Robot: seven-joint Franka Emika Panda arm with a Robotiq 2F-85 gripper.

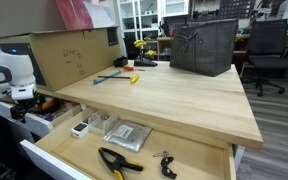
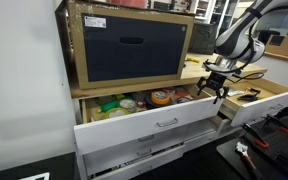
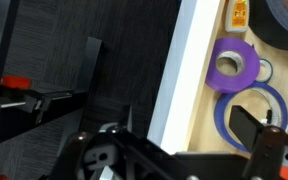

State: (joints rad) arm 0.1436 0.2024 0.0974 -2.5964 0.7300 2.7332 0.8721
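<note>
My gripper hangs over the right end of an open white drawer under a cabinet top. In the wrist view the gripper is open and straddles the drawer's white front wall. One black finger is inside the drawer, over a thin blue tape ring; the other side is outside, above the dark floor. A purple tape roll lies just beyond the ring. The gripper holds nothing. In an exterior view the gripper shows at the far left, beside that drawer.
The drawer holds several tape rolls and coloured items. A large cardboard box stands on the cabinet. A second open drawer holds a spring clamp and a bag. A dark bin sits on the wooden table.
</note>
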